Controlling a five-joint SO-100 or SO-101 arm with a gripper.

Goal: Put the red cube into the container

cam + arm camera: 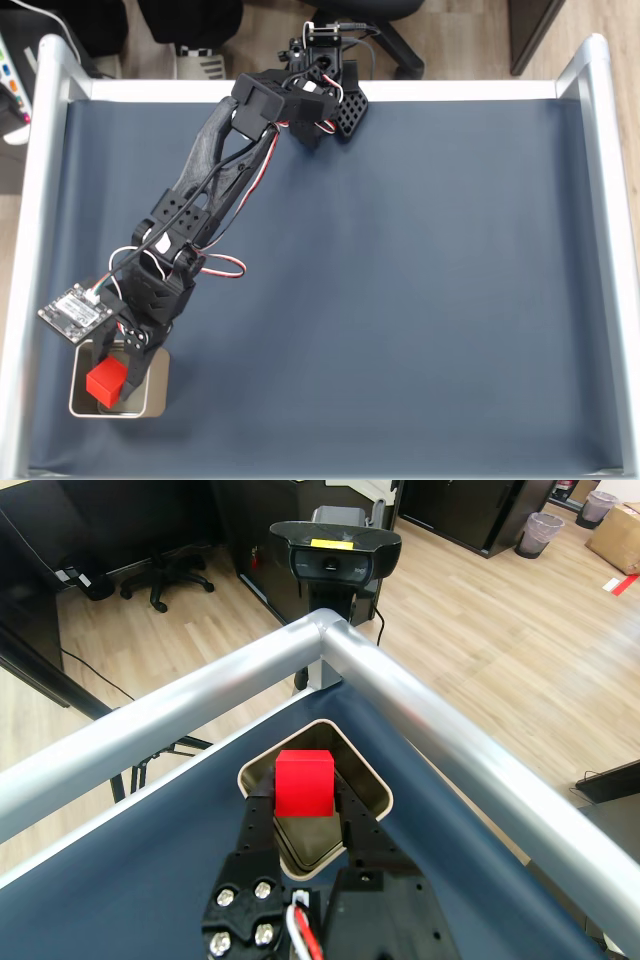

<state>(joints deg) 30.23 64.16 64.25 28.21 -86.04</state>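
Note:
The red cube (106, 381) (303, 782) is held between the black fingers of my gripper (116, 372) (305, 810), which is shut on it. Cube and fingertips hang over the mouth of the container (152, 398) (370, 780), a small square metal tin with a pale rim near the front left corner of the dark mat in the fixed view. The wrist view has the cube above the tin's shiny inside, near its middle. The cube is not touching the tin's floor.
Silver metal rails (30, 230) (450, 740) frame the dark blue mat (400, 280), and the tin sits close to the corner where two rails meet. A webcam (335, 545) stands just beyond that corner. The arm's base (325, 70) is at the far edge.

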